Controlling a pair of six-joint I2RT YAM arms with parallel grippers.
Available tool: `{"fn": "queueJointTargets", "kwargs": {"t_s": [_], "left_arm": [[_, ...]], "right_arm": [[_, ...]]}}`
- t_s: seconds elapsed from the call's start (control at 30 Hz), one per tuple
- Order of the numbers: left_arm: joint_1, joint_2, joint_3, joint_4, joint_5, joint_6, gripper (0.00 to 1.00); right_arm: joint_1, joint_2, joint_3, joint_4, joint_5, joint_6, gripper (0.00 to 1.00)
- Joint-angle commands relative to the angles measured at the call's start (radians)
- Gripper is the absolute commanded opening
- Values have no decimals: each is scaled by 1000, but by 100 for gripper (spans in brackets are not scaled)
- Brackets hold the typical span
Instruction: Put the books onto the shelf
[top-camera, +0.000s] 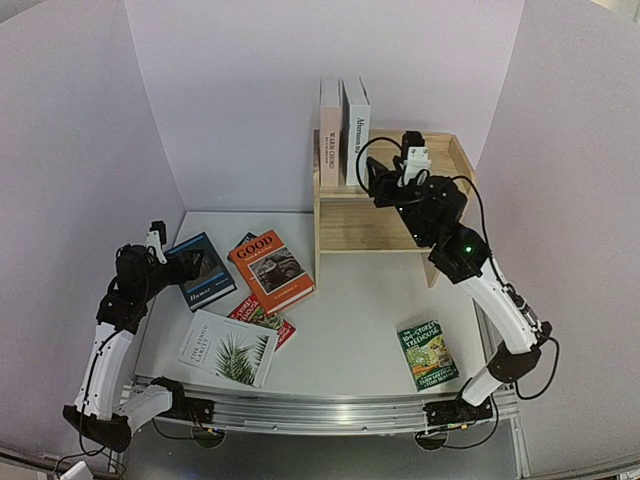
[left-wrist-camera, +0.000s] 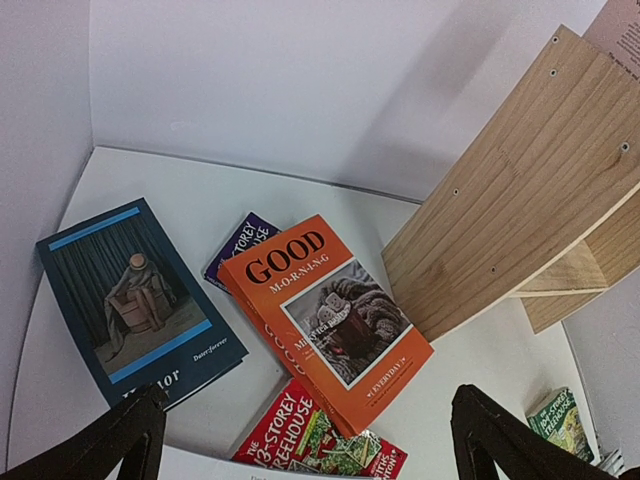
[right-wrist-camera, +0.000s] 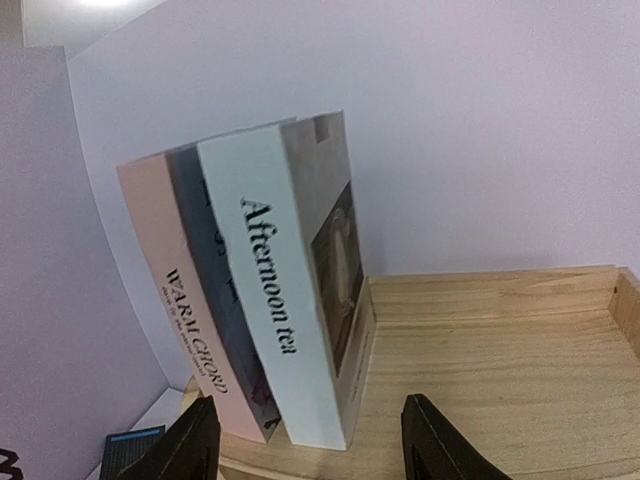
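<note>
Standing upright atop the shelf (right-wrist-camera: 500, 340), the Afternoon tea book (right-wrist-camera: 270, 300) could topple if the right gripper (right-wrist-camera: 310, 412), jaws apart and empty, clips it.

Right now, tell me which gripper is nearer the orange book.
Left. The left gripper is by the blue book beside the orange book; the right gripper is over the shelf.

My left arm (top-camera: 103, 355) and right arm (top-camera: 503, 305) have white links, black joints, black cables; my left end effector (left-wrist-camera: 310, 400) is black.
</note>
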Motion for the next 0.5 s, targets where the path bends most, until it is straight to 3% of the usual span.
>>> {"fn": "queueJointTargets", "kwargs": {"t_s": [0.0, 0.2, 0.47], "left_arm": [[5, 15, 3, 41, 28, 0, 100], [4, 9, 12, 42, 36, 6, 100], [3, -11, 20, 31, 50, 9, 100]], "right_arm": [[-99, -3, 59, -35, -4, 10, 59], [-333, 136, 208, -79, -315, 253, 57], [-394, 374, 454, -77, -520, 408, 56]]}}
